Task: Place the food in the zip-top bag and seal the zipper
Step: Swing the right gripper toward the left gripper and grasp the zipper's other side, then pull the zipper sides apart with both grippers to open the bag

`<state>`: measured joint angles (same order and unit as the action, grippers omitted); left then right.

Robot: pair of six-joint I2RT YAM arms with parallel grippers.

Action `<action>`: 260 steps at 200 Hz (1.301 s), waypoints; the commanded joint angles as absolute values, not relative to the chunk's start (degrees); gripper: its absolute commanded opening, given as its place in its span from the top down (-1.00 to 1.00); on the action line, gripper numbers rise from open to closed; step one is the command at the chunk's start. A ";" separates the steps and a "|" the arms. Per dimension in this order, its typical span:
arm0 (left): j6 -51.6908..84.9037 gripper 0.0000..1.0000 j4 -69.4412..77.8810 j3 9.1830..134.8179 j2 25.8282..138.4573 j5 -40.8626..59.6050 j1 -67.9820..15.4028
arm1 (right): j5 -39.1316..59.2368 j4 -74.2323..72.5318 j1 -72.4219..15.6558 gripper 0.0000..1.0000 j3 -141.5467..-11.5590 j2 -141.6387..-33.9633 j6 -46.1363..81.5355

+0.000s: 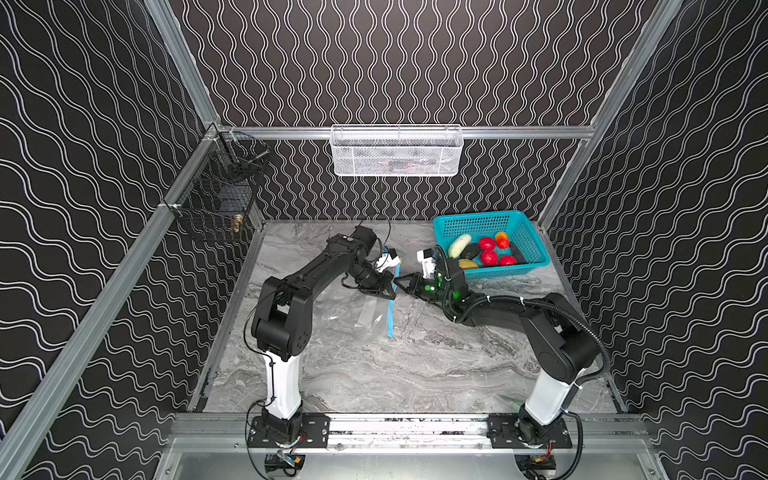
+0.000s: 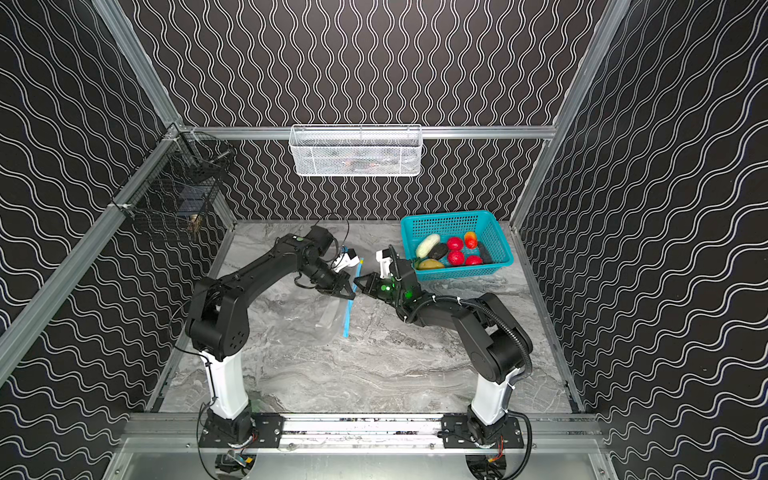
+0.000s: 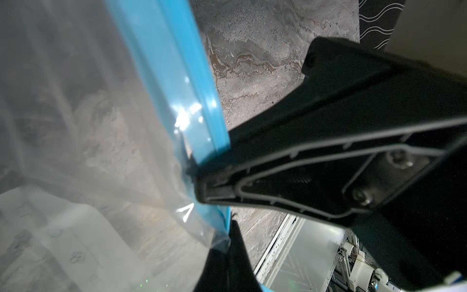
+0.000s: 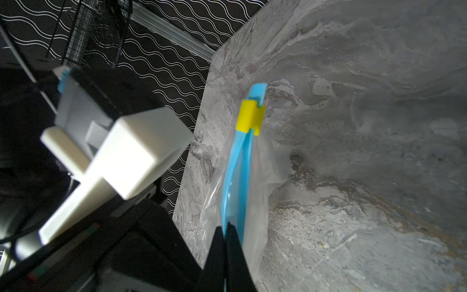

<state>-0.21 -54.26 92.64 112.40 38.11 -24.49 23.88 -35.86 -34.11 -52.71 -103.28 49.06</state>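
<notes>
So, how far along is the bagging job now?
Done: the zipper looks unzipped. All food lies in the teal basket; the zip-top bag is empty. In hand: left pincer and right pincer both pinch that strip. Remaining: spread it, load food, seal.

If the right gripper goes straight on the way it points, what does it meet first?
Probably the left gripper, shut on the same zipper just ahead; depth is unclear.
</notes>
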 commanded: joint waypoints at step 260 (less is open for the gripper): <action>0.51 0.24 -57.57 96.95 109.01 12.36 -32.69 | 9.26 -45.42 -36.54 1.00 -46.50 -101.70 75.19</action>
